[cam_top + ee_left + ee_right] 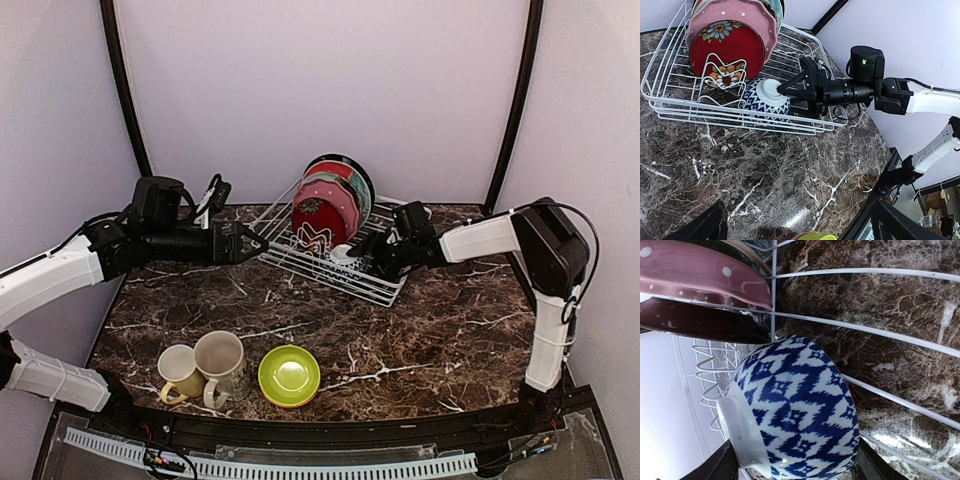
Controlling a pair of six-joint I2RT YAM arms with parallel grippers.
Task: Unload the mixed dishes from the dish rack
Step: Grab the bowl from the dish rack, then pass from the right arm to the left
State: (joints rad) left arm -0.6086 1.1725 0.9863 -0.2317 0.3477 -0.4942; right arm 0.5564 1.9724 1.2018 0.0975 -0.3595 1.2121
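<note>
A small blue-and-white patterned bowl (pixel 795 410) sits upside down in the white wire dish rack (pixel 330 283), at its front right. My right gripper (pixel 797 467) is shut on it, one finger at the foot and one at the rim; the bowl still rests on the wires (pixel 765 97). A red floral plate (pixel 318 222), a pink plate (pixel 337 197) and a pale-green plate (pixel 363 190) stand upright in the rack. My left gripper (pixel 262 243) is open and empty, hovering just left of the rack.
A yellow mug (pixel 180 372), a beige mug (pixel 222 362) and a lime bowl (pixel 289 375) stand on the dark marble table near its front edge. The rack sits at the back centre. Black frame posts rise behind both arms.
</note>
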